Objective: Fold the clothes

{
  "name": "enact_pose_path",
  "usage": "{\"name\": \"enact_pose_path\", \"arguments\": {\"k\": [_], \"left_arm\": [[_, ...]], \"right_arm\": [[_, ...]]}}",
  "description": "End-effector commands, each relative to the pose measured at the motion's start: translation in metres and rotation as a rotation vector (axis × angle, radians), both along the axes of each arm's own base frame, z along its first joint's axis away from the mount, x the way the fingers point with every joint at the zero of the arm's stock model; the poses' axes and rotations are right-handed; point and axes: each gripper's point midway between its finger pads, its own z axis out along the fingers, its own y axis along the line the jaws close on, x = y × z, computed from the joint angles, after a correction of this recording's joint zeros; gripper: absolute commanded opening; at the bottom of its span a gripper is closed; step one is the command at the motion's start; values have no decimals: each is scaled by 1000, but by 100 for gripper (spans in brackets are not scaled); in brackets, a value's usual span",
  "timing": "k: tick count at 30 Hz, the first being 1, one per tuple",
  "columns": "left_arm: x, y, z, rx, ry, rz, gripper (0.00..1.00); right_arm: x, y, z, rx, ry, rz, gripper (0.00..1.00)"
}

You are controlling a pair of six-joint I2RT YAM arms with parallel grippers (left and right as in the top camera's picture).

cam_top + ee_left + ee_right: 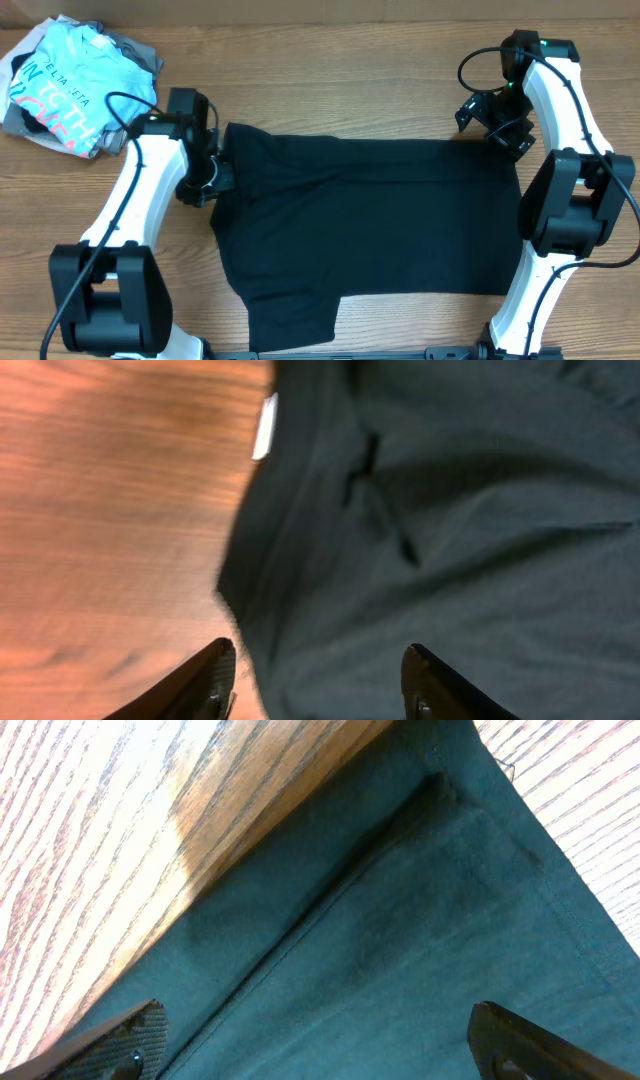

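A black T-shirt [370,215] lies spread flat on the wooden table, collar end to the left and hem to the right, one sleeve at the bottom. My left gripper [212,172] is open over the shirt's upper left edge; the left wrist view shows its fingers [318,685] straddling the dark fabric edge [440,540] with a white label [265,426]. My right gripper [500,125] is open above the shirt's upper right corner; the right wrist view shows its fingers [320,1040] apart over the hemmed corner [400,950]. Neither holds anything.
A pile of other clothes [70,85], light blue with pink print on top of grey, lies at the table's far left corner. Bare wood [340,60] runs along the back of the table.
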Motion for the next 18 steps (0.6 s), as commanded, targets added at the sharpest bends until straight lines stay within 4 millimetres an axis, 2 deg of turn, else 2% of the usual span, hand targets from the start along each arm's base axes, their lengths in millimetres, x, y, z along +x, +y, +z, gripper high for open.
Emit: {"name": "enact_pose_path", "arguments": {"k": [1, 9, 18], "left_arm": [[5, -15, -17, -38, 5, -72, 53], [16, -19, -62, -33, 51, -117, 44], [21, -20, -68, -32, 34, -155, 43]], "right_arm": [[2, -1, 12, -8, -33, 4, 100], [2, -1, 12, -9, -33, 4, 100], [3, -2, 12, -9, -38, 4, 100]]}}
